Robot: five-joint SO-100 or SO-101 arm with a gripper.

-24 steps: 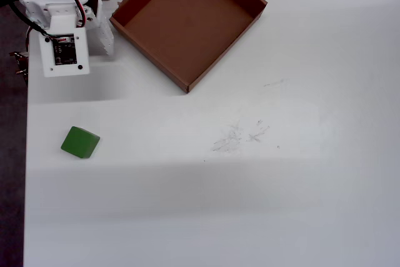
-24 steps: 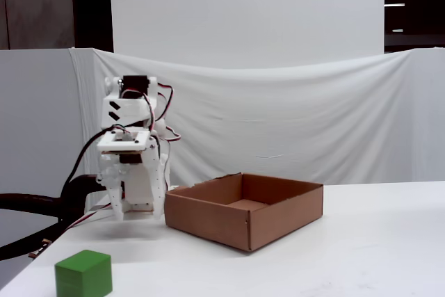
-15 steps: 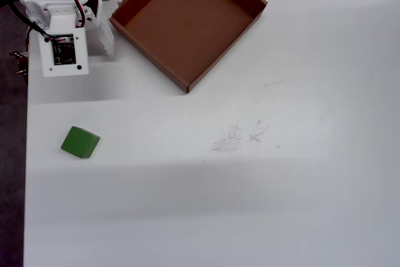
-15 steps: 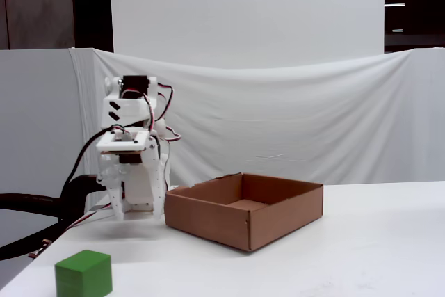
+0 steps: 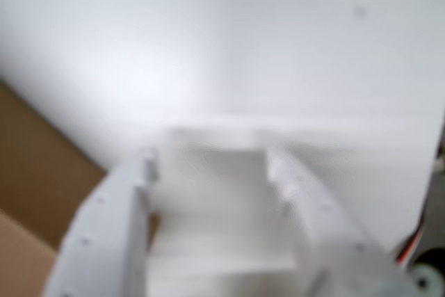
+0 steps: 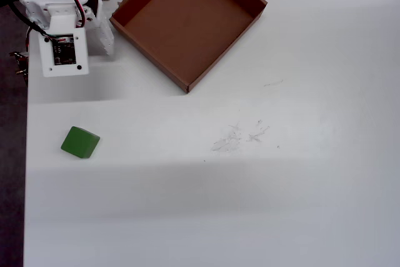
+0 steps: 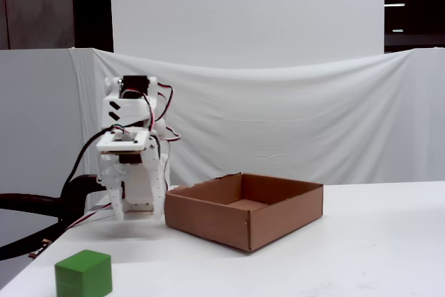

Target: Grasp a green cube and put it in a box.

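On the white bench [image 6: 250,204], the box [image 6: 187,23] lay empty at the far side in the overhead view, just right of the folded arm [image 7: 132,172], so the reach had not begun. The green cube [image 6: 80,142] sat alone at the near left, well apart from both, and the arm would need to swing out over it. The fingers [image 5: 132,220] stood apart in the blurred wrist view, holding nothing.

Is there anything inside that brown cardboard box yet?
No. In the overhead view the box shows only its bare brown floor; nothing is hidden. The green cube sits outside on the white table, apart from the box. No part of the floor is covered.
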